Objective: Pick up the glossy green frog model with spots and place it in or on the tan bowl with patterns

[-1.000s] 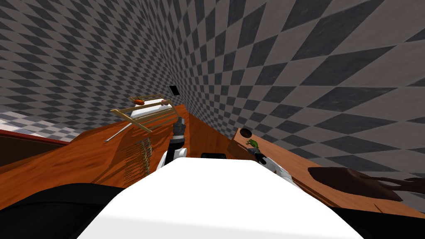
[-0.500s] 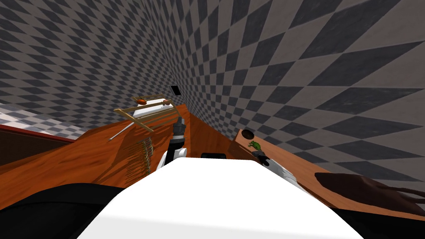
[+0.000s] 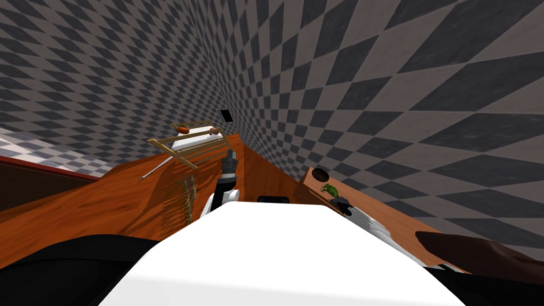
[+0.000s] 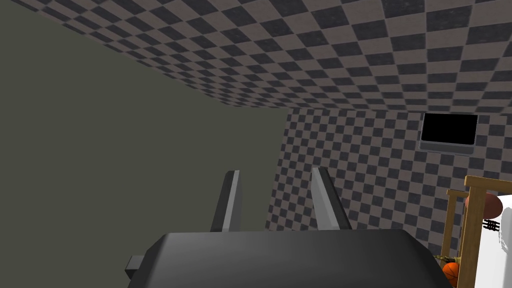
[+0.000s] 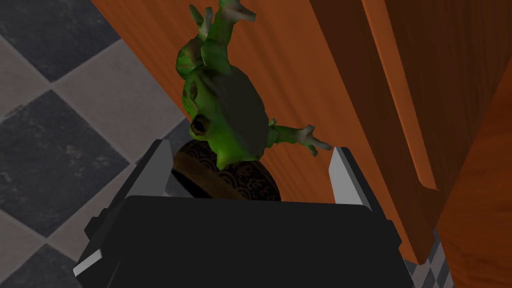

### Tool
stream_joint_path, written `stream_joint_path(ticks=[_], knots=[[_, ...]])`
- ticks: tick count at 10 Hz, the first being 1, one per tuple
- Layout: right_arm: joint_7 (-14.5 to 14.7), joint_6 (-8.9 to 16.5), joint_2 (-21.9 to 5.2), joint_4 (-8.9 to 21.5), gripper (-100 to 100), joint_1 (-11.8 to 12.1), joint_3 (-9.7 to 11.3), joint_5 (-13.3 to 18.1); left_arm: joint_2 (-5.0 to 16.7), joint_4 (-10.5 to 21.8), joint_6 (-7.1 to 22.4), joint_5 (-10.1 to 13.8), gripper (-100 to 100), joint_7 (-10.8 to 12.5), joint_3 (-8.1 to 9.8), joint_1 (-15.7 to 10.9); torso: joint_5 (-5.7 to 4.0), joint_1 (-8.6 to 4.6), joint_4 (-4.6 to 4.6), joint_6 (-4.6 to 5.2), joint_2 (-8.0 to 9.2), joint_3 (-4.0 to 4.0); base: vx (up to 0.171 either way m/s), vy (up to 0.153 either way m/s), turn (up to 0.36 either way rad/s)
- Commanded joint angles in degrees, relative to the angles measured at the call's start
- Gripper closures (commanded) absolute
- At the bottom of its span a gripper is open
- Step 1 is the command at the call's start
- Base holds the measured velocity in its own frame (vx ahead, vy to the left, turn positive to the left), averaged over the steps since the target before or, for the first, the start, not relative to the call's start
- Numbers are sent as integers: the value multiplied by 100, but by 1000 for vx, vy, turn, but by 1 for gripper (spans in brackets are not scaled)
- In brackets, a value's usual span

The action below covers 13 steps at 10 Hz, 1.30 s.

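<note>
The green frog model [image 3: 329, 189] sits on an orange-brown wooden top [image 3: 366, 204] by the chequered wall. Just beyond it stands the dark-looking patterned bowl [image 3: 320, 174]. My right gripper [image 3: 342, 204] is right behind the frog. In the right wrist view the frog [image 5: 225, 110] lies just ahead of the right gripper [image 5: 251, 148], whose fingers [image 5: 160, 165] stand wide open and clear of it. There the frog overlaps the bowl [image 5: 240, 180]; whether they touch I cannot tell. My left gripper [image 3: 230, 158] is held up in front of the chest, and its [image 4: 275, 172] fingers are apart with nothing between them.
The chequered wall [image 3: 404, 133] runs close behind the wooden top. A large dark brown object [image 3: 478, 252] lies on the same top at the near right. Further off to the left stands a wooden rack [image 3: 186, 141] with brown balls, and a thin rod [image 3: 156, 169] lies below it.
The whole head view has slid: I have moved, so the frog, the bowl and the dark object sit further right and lower. My right gripper has drawn back slightly from the frog.
</note>
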Motion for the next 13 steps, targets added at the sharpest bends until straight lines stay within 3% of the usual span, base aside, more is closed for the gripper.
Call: stream_joint_path(ticks=[1, 3, 4, 5, 6, 9, 10, 11, 13], knots=[[196, 84, -112, 66, -100, 44, 66, -79, 0, 0, 0, 0, 0, 0, 0, 0, 0, 0, 0, 0, 0, 0, 93, 5, 20], [430, 88, -136, 332, -100, 5, 106, -126, 0, 0, 0, 0, 0, 0, 0, 0, 0, -1, -1, 0, -6, -4, 100, -6, 17], [338, 49, -130, 261, -100, 27, 74, -98, 0, 0, 0, 0, 0, 0, 0, 0, -1, -7, -2, 0, -9, -5, 46, -11, 8], [363, 57, -135, 274, 0, 24, 80, -106, 0, 0, 0, 0, 0, 0, 0, 0, -2, -6, 1, 0, 7, 3, 8, -2, 1], [389, 162, 58, 348, -100, -121, 11, 61, 0, 0, 0, 0, 0, 0, 0, -1, -1, -3, 4, 1, 20, 11, -13, -49, 6], [431, 321, 348, 462, -100, -339, -91, 311, 1, 0, 0, 0, 0, 0, 1, -1, -10, -43, 9, 1, 41, 23, -34, -107, 12], [416, 286, 268, 413, -100, -277, -55, 237, 1, 0, 0, 0, 0, 0, 1, -1, -10, -39, 9, 2, 41, 23, -12, -41, 7], [419, 301, 278, 411, 100, -279, -62, 249, 0, 0, 0, 0, 0, 0, 0, -1, -6, -21, 8, 2, 37, 21, -2, -8, 1], [423, 300, 275, 411, 100, -278, -59, 251, 0, 0, 0, 0, 0, 0, 0, -1, -2, -6, 8, 3, 32, 18, 0, 0, 0]])
